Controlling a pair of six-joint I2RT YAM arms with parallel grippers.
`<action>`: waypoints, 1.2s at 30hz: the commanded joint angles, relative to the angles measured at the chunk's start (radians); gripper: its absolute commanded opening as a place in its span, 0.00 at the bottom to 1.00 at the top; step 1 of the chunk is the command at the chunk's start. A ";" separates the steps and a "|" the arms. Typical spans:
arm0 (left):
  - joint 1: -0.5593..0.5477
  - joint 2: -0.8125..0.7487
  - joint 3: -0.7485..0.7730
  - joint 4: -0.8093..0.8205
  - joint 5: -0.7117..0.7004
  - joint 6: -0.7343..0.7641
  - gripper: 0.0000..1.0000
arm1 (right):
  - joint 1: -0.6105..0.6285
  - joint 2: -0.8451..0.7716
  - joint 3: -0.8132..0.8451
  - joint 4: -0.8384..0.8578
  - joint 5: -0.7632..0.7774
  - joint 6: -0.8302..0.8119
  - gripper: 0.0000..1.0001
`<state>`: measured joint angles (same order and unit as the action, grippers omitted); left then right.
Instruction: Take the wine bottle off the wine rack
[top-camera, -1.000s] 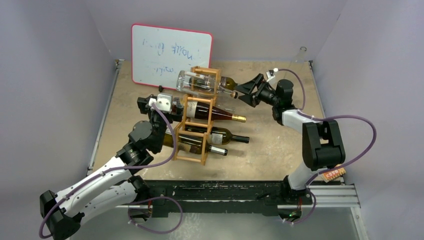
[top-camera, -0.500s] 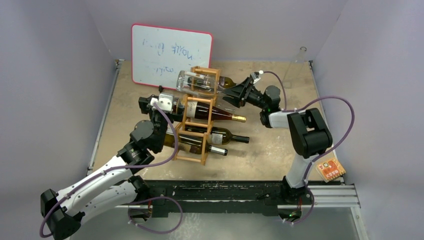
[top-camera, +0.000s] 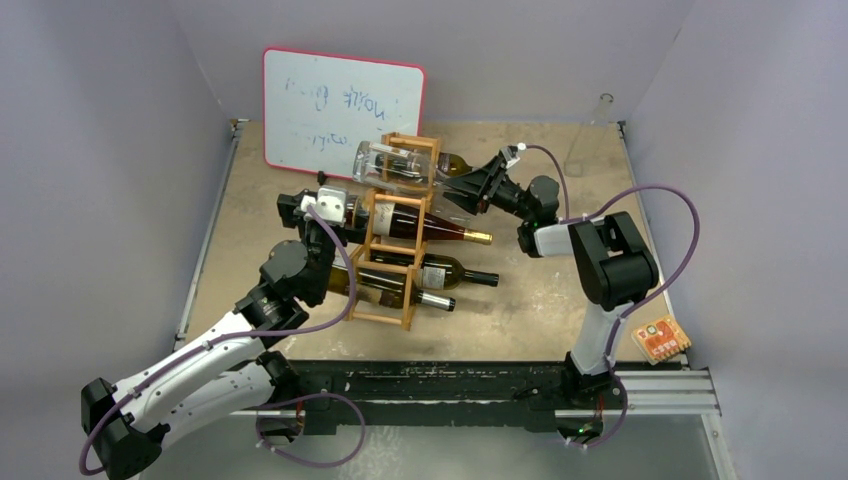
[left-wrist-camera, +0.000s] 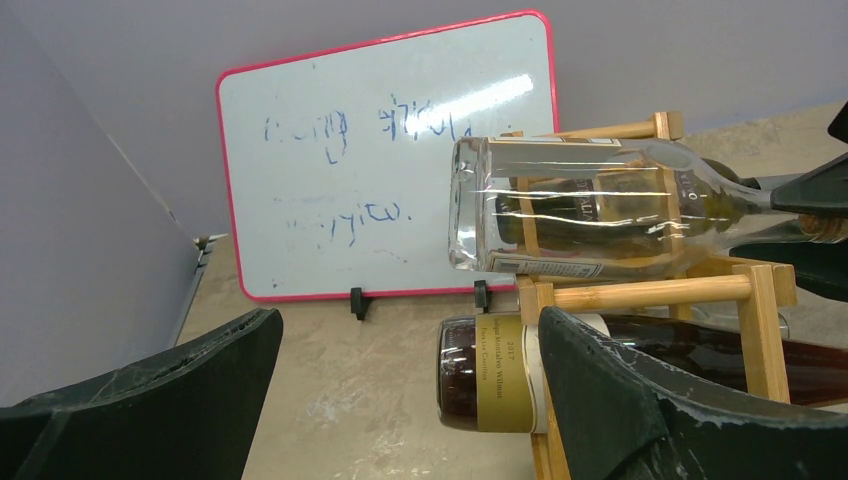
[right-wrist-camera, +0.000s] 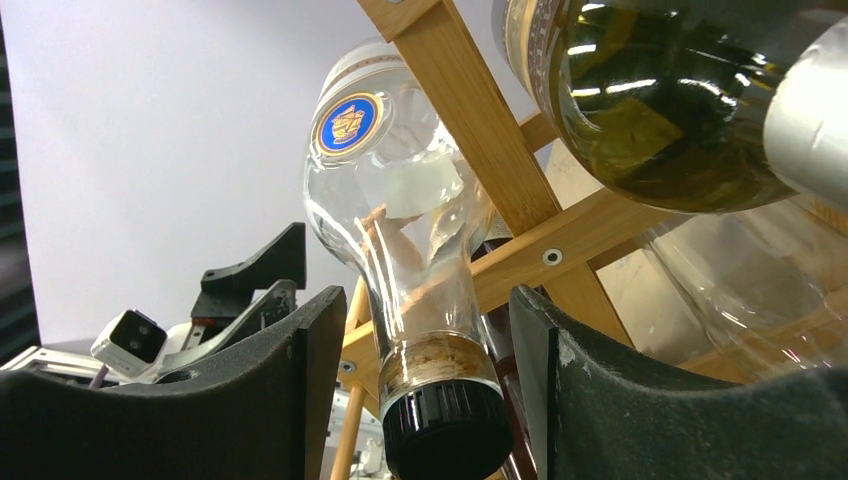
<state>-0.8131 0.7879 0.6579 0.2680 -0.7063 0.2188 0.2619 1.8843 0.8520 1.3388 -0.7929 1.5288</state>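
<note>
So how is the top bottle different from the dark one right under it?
The top bottle is clear glass; the dark bottle is deep brown. The top bottle's neck sits inside the open right hand; the dark bottle's gold-capped neck is free. Both lie sideways in the rack.

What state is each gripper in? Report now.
Left gripper: open, holding nothing.
Right gripper: jaws open around the neck of the clear bottle, gaps on both sides, not gripping yet.
</note>
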 joint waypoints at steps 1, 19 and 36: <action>-0.004 -0.004 0.010 0.037 0.004 -0.009 1.00 | 0.005 -0.046 0.027 0.018 0.022 -0.013 0.62; -0.004 -0.001 0.009 0.035 -0.001 -0.008 1.00 | 0.007 -0.104 0.045 -0.054 0.049 -0.046 0.30; -0.003 0.022 0.090 -0.079 0.170 -0.029 1.00 | 0.006 -0.168 0.090 -0.140 -0.023 -0.085 0.00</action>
<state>-0.8131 0.7914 0.6655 0.2272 -0.6025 0.2165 0.2638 1.8027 0.8803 1.2015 -0.7830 1.4834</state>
